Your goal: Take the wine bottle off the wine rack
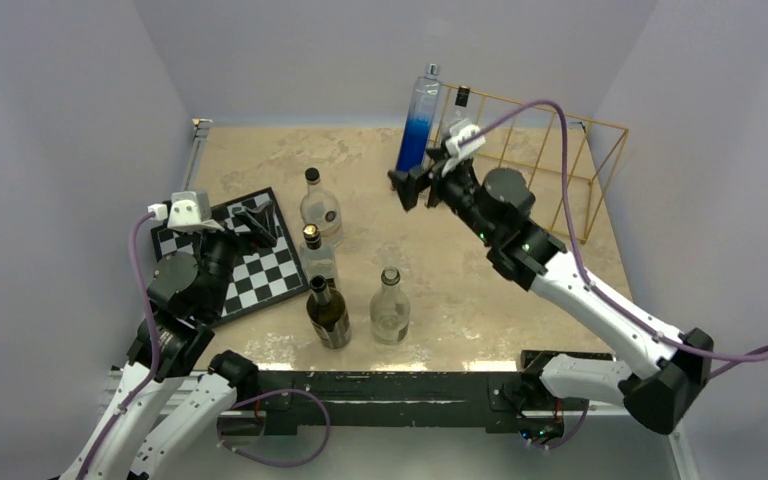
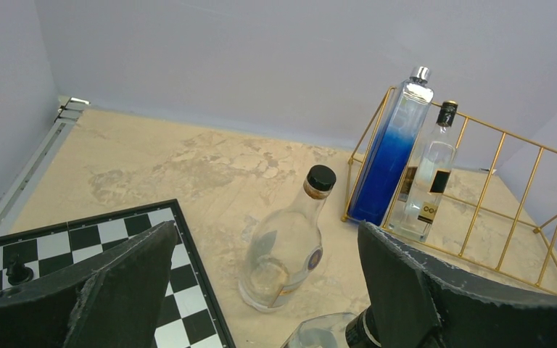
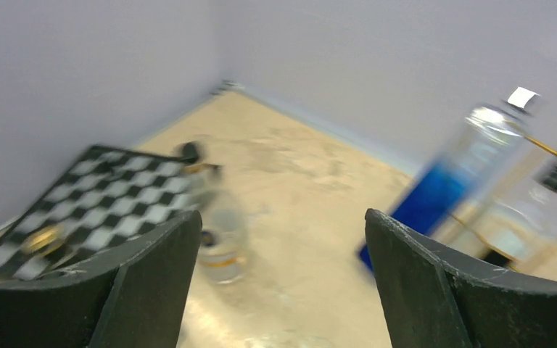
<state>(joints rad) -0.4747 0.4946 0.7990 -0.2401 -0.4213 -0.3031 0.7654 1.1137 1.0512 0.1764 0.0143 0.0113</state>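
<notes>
From above, the right gripper (image 1: 415,190) stood with its jaws apart and empty, just before the blue wine bottle (image 1: 418,120), which was upright at the left end of the wine rack (image 1: 505,98). In the left wrist view, the left gripper (image 2: 265,239) gaped wide, with the bottle (image 2: 388,152) far off to the right. In the right wrist view, the bottle (image 3: 442,188) lay outside the gap, beyond the right finger.

Overhead from behind, wrists raised — all views showing wine rack (image 2: 484,192)

counter (image 1: 460,290): beige, marbled | left: checkerboard (image 1: 260,270) lying flat | centre: four upright bottles close together: round flask (image 1: 320,208), gold-capped bottle (image 1: 318,258), dark bottle (image 1: 328,315), clear bottle (image 1: 390,310) | far right: wine rack (image 1: 560,150), slim clear bottle (image 2: 431,174) inside | rack's left end: blue-tinted bottle (image 1: 417,130), upright
</notes>
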